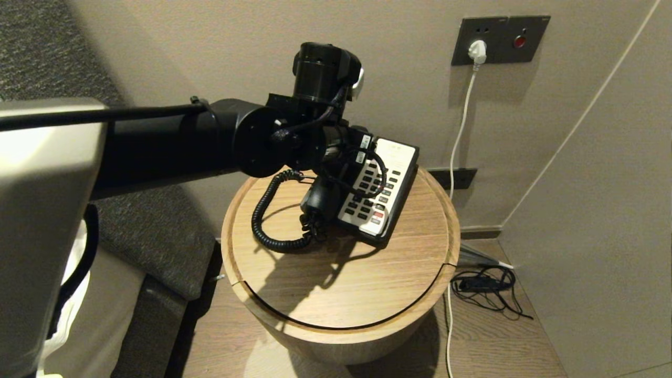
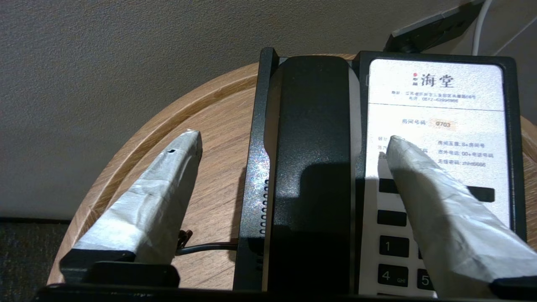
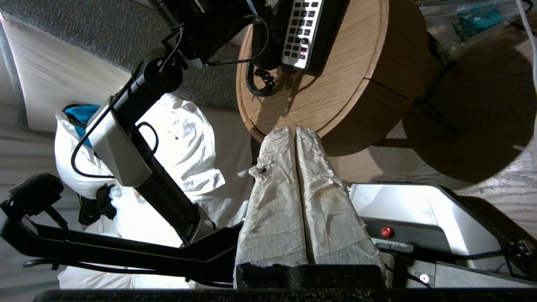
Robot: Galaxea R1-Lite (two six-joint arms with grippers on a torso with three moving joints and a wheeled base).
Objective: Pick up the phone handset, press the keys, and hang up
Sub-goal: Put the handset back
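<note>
A black desk phone (image 1: 380, 194) with a white keypad face stands on a round wooden side table (image 1: 341, 283). Its black handset (image 2: 312, 147) lies in the cradle on the phone's left side, with the coiled cord (image 1: 265, 220) looping over the tabletop. My left gripper (image 2: 292, 137) is open just above the phone. One taped finger (image 2: 168, 184) is over the wood beside the phone and the other finger (image 2: 436, 197) is over the keypad (image 2: 394, 247), so they straddle the handset without touching it. My right gripper (image 3: 295, 129) is shut and empty, parked low in front of the table.
A wall runs close behind the table, with a socket and white plug (image 1: 476, 51) whose cable hangs down. A tangle of black cable (image 1: 485, 286) lies on the floor to the right. A grey upholstered bed (image 1: 157, 236) stands left of the table.
</note>
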